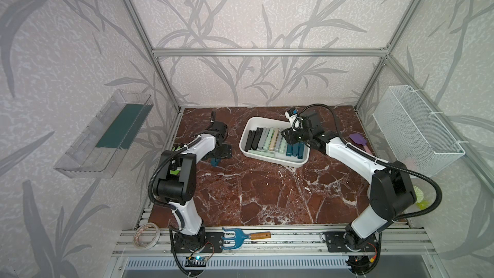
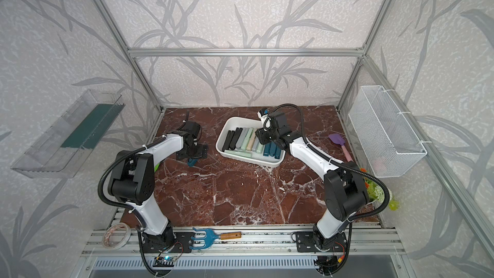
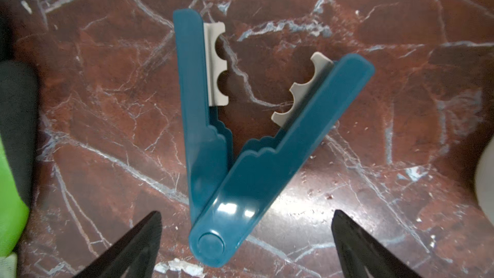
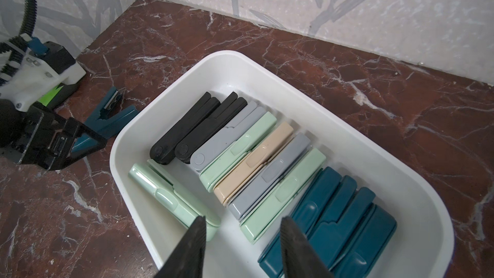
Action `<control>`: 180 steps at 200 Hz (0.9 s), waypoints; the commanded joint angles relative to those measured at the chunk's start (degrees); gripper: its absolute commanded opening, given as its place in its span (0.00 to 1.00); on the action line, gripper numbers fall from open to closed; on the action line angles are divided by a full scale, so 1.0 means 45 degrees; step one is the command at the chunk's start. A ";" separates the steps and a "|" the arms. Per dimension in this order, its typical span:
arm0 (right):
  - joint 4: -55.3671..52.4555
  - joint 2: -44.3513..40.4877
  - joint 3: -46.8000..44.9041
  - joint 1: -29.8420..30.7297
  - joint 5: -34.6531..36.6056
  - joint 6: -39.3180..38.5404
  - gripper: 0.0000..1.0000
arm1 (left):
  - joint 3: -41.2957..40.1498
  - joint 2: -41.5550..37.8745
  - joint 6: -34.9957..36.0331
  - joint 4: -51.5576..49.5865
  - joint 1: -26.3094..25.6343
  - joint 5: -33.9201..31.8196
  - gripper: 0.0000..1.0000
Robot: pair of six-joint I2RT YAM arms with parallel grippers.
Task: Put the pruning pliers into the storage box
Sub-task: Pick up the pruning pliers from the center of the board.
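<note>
The left arm bends low over the red marble worktop (image 3: 374, 209), the left pincer (image 3: 247, 213) spread wide and empty above a glossy teal pruning plier (image 3: 240, 172) splayed in a V. The right arm reaches over the white plastic storage box (image 4: 232, 60), the right pincer (image 4: 243, 217) part-spread and empty above rows of folded pliers (image 4: 256, 161).

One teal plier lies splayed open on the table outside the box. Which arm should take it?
Left. The left claw, open, hangs directly over the teal plier, straddling it. The right claw is over the storage box, farther off.
</note>
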 commanded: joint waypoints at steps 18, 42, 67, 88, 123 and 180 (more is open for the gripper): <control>0.0705 -0.0086 -0.0280 -0.0118 -0.0133 0.0323 0.46 | 0.0422 0.0897 0.0149 0.0327 0.0085 0.0210 0.94; 0.0762 -0.0061 -0.0289 -0.0119 -0.0253 0.0371 0.45 | 0.0848 0.1252 0.0170 0.0332 0.0086 0.0534 0.83; 0.0738 -0.0006 -0.0295 -0.0118 -0.0282 0.0437 0.44 | 0.1111 0.1459 0.0266 0.0182 0.0119 0.0785 0.69; 0.0907 0.0079 -0.0328 -0.0113 -0.0557 0.0525 0.43 | 0.1066 0.1516 0.0253 0.0164 0.0187 0.0769 0.52; 0.0983 0.0273 -0.0238 -0.0118 -0.1042 0.0766 0.42 | 0.1037 0.1601 0.0122 0.0144 0.0217 0.1092 0.25; 0.0304 0.0302 -0.0075 0.0100 -0.1869 0.0355 0.41 | 0.0753 0.0500 -0.0338 -0.0223 0.0217 0.1380 0.00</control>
